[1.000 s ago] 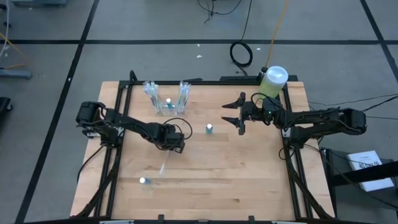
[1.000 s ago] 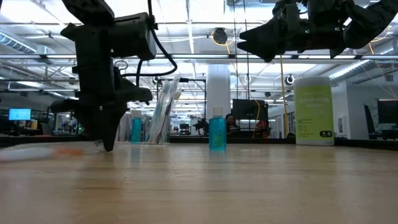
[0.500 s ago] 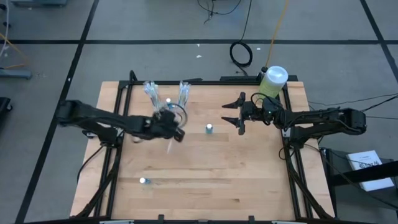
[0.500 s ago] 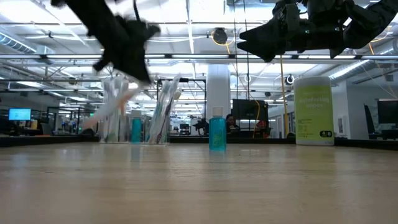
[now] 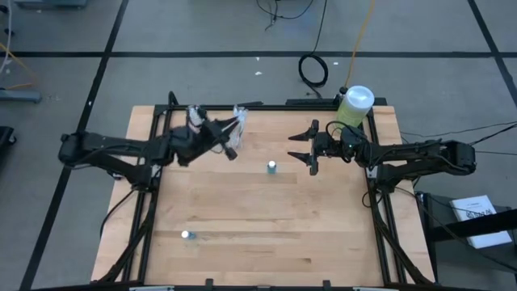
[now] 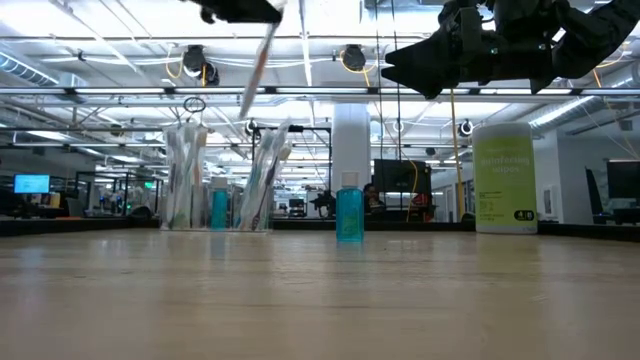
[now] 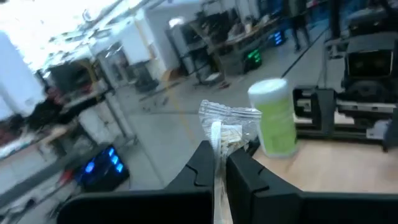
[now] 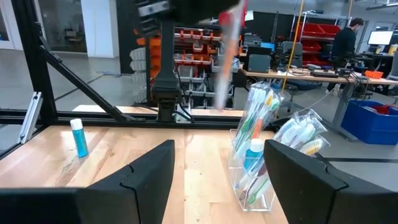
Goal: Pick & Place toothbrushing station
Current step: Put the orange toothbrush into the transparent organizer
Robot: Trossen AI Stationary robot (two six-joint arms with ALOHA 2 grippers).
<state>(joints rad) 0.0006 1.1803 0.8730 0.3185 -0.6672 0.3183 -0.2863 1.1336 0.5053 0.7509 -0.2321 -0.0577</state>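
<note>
Behind the table [image 5: 266,234] was a big room with bright lights and shelves. On the wood, near the upper left of the high view, stood the station [image 5: 216,129], a clear holder with tall cups side by side. It was full of wrapped brushes, and a small blue bottle sat between its cups.

The left pincer [image 5: 229,145] was up in the air, right over the station. It was clenched on a brush [image 6: 256,62] in a clear wrapper. In the low view the brush hung from the top of the frame, tilted, with its low end pointing down toward the left cup [image 6: 185,175]. So the cup lay just below the brush, and a little to the left in that view. I think the brush must be stood up straighter and lined up over a cup mouth before it goes down, or it could bump the rim.

The right pincer [image 5: 300,147] waited with its fingers spread wide, holding nothing, in the upper right of the high view, well apart from the station. The left arm was much nearer.
</note>
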